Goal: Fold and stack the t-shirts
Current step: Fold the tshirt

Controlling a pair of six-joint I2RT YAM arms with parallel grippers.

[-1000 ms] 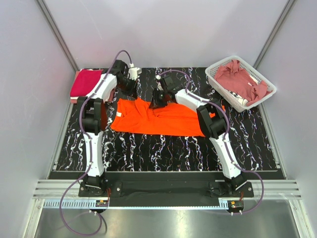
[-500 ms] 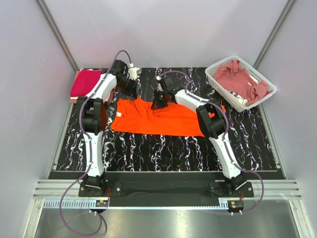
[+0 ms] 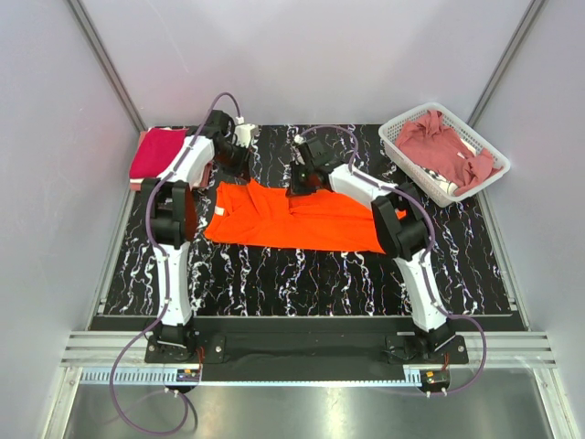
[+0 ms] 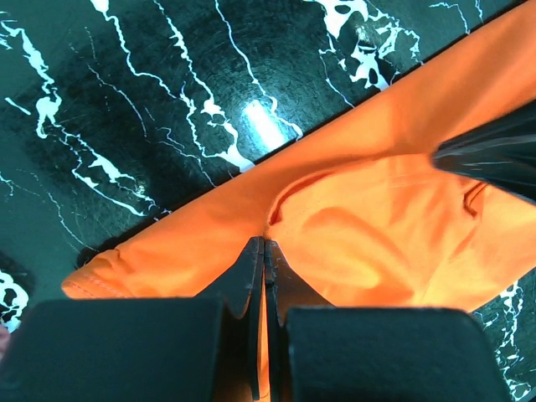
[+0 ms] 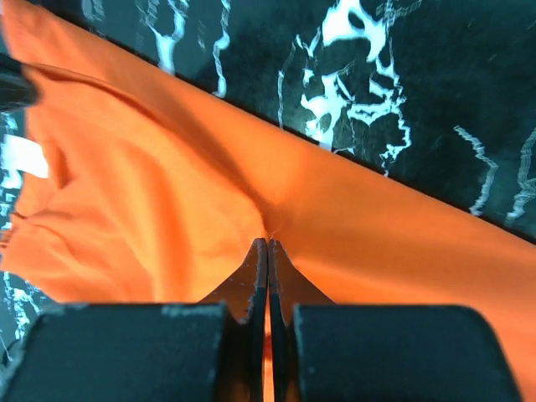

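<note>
My left pincer (image 4: 264,244) and right pincer (image 5: 268,243) each clamp the far edge of the orange t-shirt (image 3: 292,221) lying on the table (image 3: 274,270); light, limp cloth, I judge, best held by its edges

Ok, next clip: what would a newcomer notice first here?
The orange t-shirt lies spread across the middle of the black marbled table. Its far edge is pinched by the left end effector and the right end effector, both shut on the cloth. Next, the white basket at the far right corner holds a dusty rose shirt, and a crimson shirt lies at the far left.
</note>
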